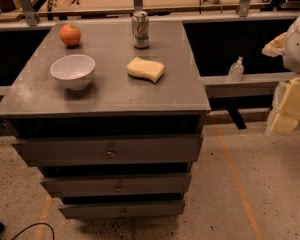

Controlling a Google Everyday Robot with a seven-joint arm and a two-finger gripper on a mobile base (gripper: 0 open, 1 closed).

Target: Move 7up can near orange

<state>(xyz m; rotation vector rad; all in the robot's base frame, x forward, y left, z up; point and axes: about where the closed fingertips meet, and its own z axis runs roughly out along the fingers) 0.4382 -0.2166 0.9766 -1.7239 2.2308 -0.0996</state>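
Observation:
The 7up can (140, 29) stands upright at the back of the grey cabinet top (180, 91), right of centre. The orange (70, 35) sits at the back left corner, well apart from the can. My gripper (289, 106) hangs at the far right edge of the view, off the cabinet's right side and above the floor, far from both the can and the orange. It holds nothing that I can see.
A white bowl (73, 71) sits front left, below the orange. A pale yellow sponge (146, 69) lies in front of the can. A small clear bottle (236, 69) stands on a ledge to the right. The cabinet has several drawers (110, 150).

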